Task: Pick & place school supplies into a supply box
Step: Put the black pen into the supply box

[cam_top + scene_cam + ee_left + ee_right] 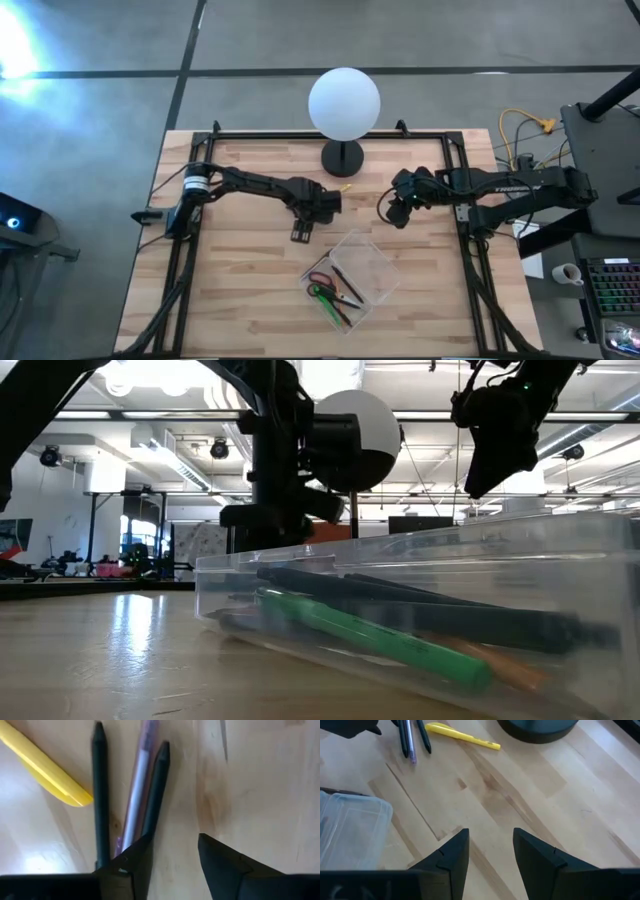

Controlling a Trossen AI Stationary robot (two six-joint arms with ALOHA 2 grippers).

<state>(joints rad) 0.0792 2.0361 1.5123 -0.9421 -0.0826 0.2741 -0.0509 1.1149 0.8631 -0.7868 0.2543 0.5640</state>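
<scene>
School supplies are split between two spots on the wooden desk (240, 300). The white globe lamp (344, 103) stands at the desk's far edge, between the two arms. The clear supply box (375, 265) lies angled near the desk's front middle; it holds the red-handled scissors (322, 281), a green marker (375, 640) and dark pens (400, 605), with an orange item under the marker that cannot be made out clearly. Near the lamp base, outside the box, lie a yellow marker (462, 736), two dark pens (100, 795) and a purple pen (137, 785) side by side. The left tool (172, 865) hangs just over these pens, its fingers apart, one fingertip (135, 862) above the pens' ends. The right tool (490, 855) hovers over bare desk right of the lamp, fingers apart and holding nothing.
</scene>
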